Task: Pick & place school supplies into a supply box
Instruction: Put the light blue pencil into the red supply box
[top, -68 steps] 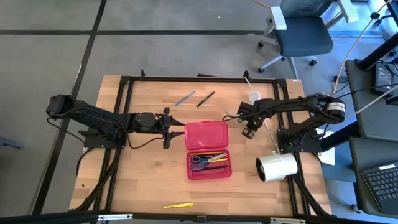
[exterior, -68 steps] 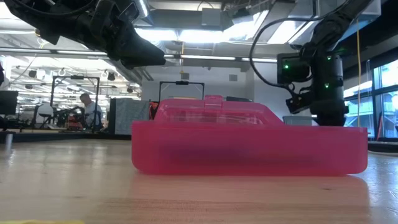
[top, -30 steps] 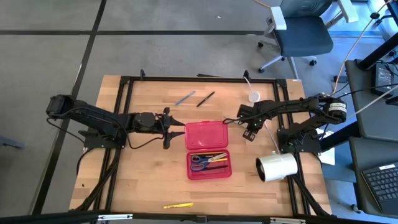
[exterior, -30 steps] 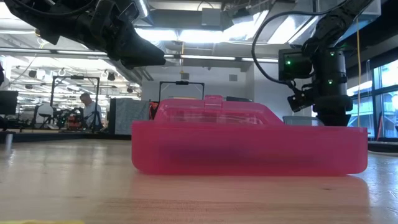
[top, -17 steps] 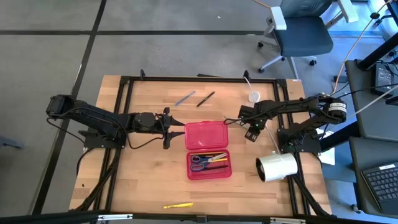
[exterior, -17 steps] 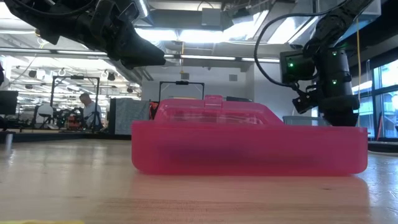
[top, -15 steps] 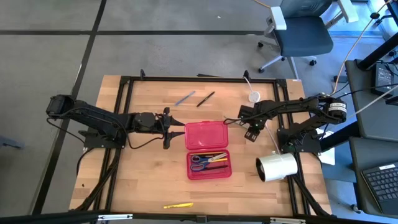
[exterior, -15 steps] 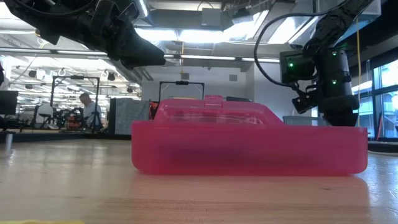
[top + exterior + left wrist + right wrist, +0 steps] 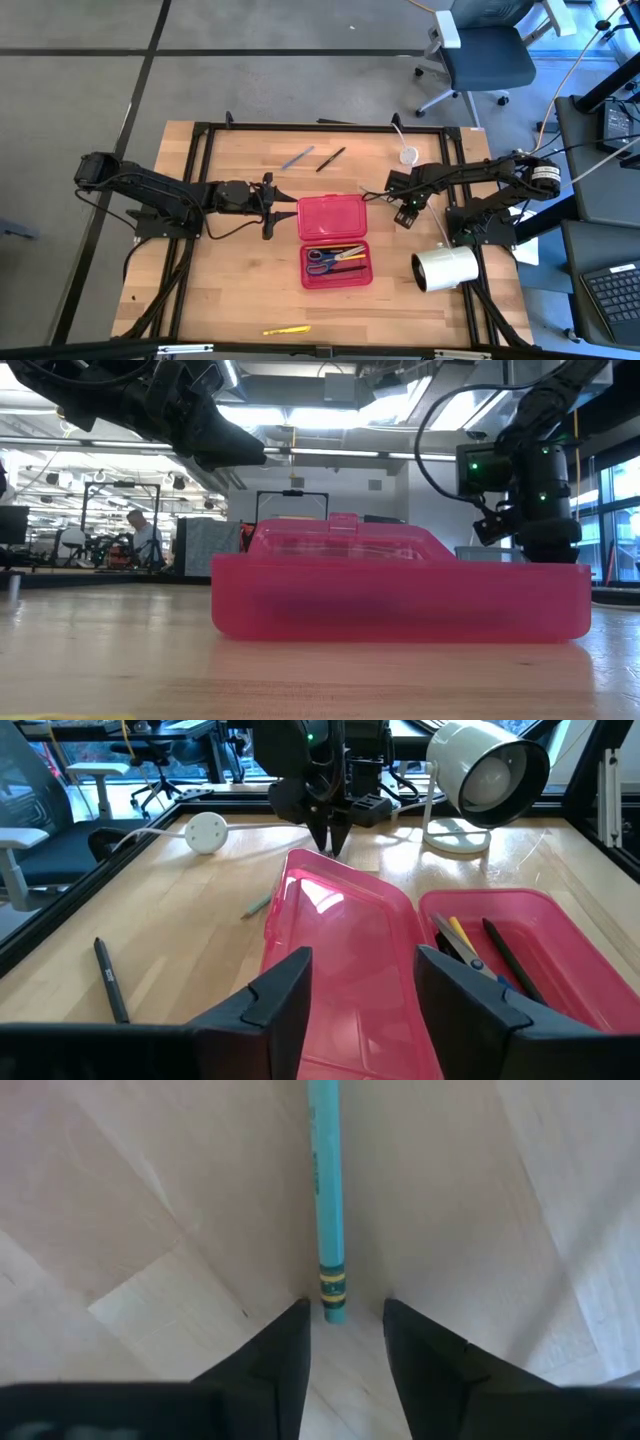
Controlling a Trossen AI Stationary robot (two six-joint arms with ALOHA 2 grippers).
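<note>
I find the right gripper (image 9: 342,1342) pointed down at the wooden table (image 9: 230,290), just off the red translucent plastic pencil case (image 9: 335,240). Its fingers (image 9: 280,1350) stand narrowly parted around the end of a thin teal pencil (image 9: 327,1200) lying flat on the wood; I cannot tell whether they touch it. The left gripper (image 9: 360,1000) waits partly open beside the case's open lid. Blue-handled scissors (image 9: 322,258) and pens lie in the tray. A yellow pencil (image 9: 286,329) lies near the table's front edge.
</note>
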